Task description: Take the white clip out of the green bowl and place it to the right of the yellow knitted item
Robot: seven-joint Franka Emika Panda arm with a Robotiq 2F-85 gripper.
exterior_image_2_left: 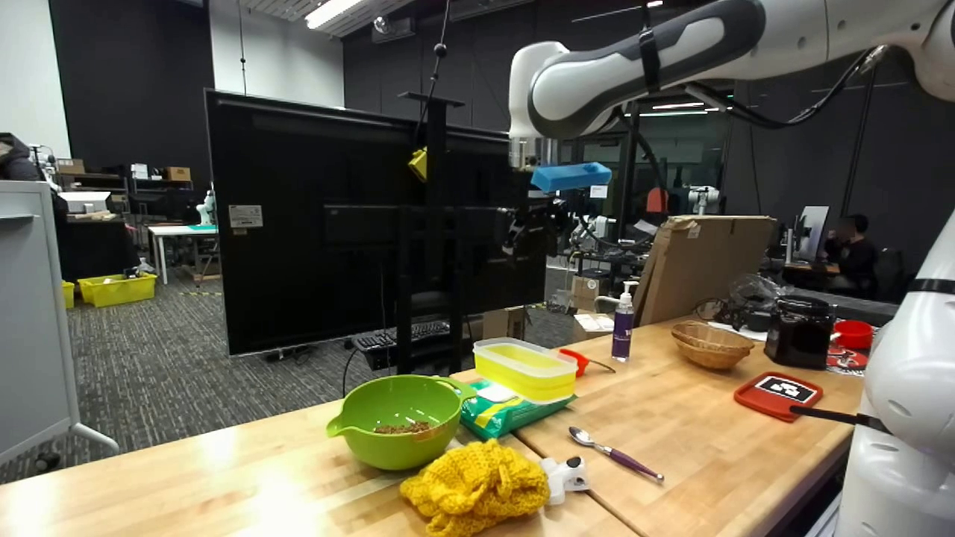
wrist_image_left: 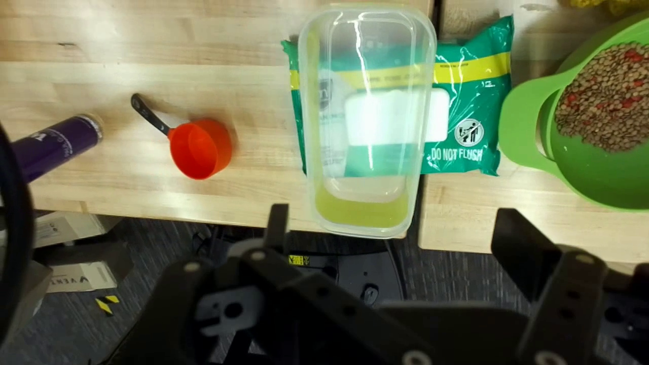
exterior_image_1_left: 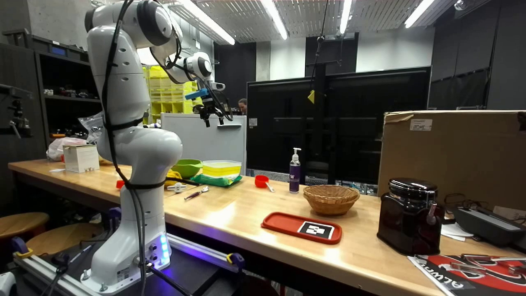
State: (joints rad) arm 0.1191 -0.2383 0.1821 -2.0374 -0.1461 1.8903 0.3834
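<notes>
The green bowl [exterior_image_2_left: 403,447] stands on the table and holds brown lentil-like bits with red pieces. It shows in an exterior view [exterior_image_1_left: 187,167] behind the arm, and in the wrist view [wrist_image_left: 527,121] at the right. The yellow knitted item [exterior_image_2_left: 481,488] lies in front of the bowl; only an edge shows in the wrist view [wrist_image_left: 616,6]. The white clip [exterior_image_2_left: 565,479] lies on the table at the right end of the knitted item, and shows in an exterior view [exterior_image_1_left: 176,187]. My gripper [wrist_image_left: 393,215] is open and empty, high above the table's far edge [exterior_image_1_left: 214,121].
A clear container [wrist_image_left: 367,203] with yellow sides rests on a green wipes pack [wrist_image_left: 466,106]. A red measuring cup [wrist_image_left: 200,149], purple pump bottle [exterior_image_2_left: 622,328] and spoon [exterior_image_2_left: 615,455] lie nearby. A woven basket [exterior_image_1_left: 331,201], red lid [exterior_image_1_left: 283,224] and dark jar [exterior_image_1_left: 411,222] stand farther along.
</notes>
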